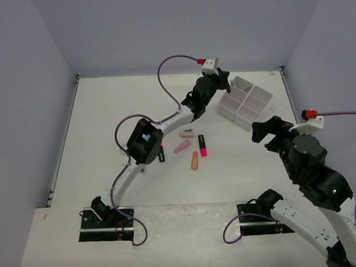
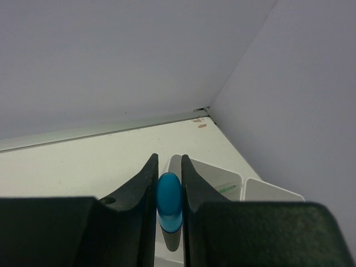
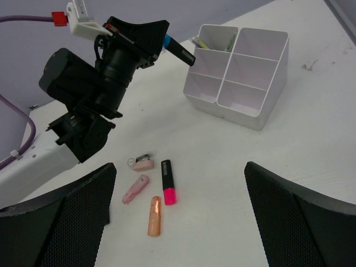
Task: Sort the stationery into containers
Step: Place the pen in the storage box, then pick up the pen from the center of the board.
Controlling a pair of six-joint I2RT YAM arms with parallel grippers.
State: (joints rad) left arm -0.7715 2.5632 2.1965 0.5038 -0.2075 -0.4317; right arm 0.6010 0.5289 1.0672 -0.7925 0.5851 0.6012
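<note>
My left gripper (image 2: 168, 162) is shut on a black highlighter with a blue cap (image 2: 168, 200), held above the table. Seen from the right wrist, the highlighter (image 3: 179, 51) slants toward the near-left corner of the white six-compartment tray (image 3: 261, 114), which holds a few thin pens (image 3: 201, 42) in its far compartments. From above, the left gripper (image 1: 221, 78) hangs just left of the tray (image 1: 231, 114). On the table lie a pink-capped highlighter (image 3: 167, 181), two pink erasers (image 3: 142, 163) (image 3: 136, 189) and an orange piece (image 3: 155, 216). My right gripper (image 3: 181, 178) stands open and empty above them.
A black highlighter with an orange cap (image 1: 162, 154) lies partly under the left arm (image 1: 144, 141). Grey walls close in the table on three sides; the tray sits near the far right corner. The right arm (image 1: 309, 163) stands right of the loose items.
</note>
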